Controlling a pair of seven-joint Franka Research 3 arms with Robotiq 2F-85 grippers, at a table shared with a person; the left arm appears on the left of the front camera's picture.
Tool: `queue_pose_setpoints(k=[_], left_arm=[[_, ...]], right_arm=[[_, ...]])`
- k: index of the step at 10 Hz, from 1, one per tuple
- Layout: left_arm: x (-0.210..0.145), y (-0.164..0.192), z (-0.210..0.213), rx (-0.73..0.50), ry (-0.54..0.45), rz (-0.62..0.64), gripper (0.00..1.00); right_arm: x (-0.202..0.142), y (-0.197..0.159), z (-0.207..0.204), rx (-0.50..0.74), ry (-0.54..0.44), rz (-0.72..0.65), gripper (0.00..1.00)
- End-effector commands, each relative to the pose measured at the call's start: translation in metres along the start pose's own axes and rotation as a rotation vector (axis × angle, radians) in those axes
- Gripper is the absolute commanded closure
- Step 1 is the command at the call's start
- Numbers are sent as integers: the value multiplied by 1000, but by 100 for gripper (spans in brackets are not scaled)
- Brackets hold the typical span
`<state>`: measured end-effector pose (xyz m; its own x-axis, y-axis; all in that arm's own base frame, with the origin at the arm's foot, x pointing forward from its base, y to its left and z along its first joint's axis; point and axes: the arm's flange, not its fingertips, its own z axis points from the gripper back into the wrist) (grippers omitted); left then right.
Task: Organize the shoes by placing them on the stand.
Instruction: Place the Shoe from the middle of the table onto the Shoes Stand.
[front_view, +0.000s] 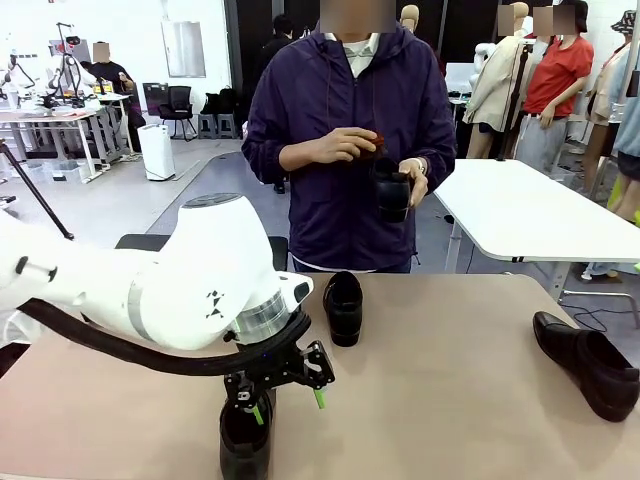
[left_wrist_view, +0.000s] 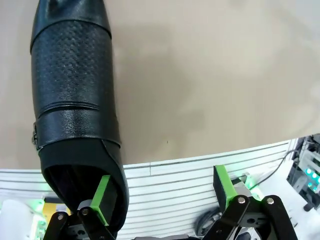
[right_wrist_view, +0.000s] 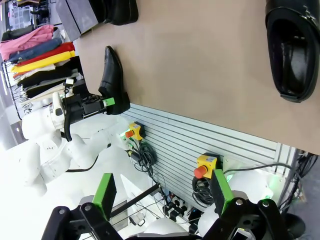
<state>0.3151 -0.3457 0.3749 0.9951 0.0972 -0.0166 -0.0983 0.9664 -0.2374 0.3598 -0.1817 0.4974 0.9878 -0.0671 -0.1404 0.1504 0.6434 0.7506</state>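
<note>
We see a tan tabletop (front_view: 450, 375), a person in a dark purple zip jacket (front_view: 335, 205) at its far side, a white table (front_view: 520, 215) behind to the right, a black office chair (front_view: 180, 103) farther back, and a yellow emergency-stop box (right_wrist_view: 206, 164) below the near edge.
</note>
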Motion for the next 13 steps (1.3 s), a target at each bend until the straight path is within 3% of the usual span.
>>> queue_pose_setpoints(k=[1, 5, 6, 7, 13], left_arm=[[5, -4, -3, 49, -6, 50, 0], [9, 2, -6, 89, -5, 93, 0], [9, 2, -6, 96, -9, 94, 60], [10, 2, -4, 97, -13, 98, 100], [17, 0, -5, 181, -7, 131, 100]], right_arm=[[0, 2, 4, -9, 9, -8, 0], [0, 2, 4, -9, 9, -8, 0], [0, 2, 4, -9, 9, -8, 0], [0, 2, 4, -9, 9, -8, 0], [0, 2, 4, -9, 9, -8, 0]])
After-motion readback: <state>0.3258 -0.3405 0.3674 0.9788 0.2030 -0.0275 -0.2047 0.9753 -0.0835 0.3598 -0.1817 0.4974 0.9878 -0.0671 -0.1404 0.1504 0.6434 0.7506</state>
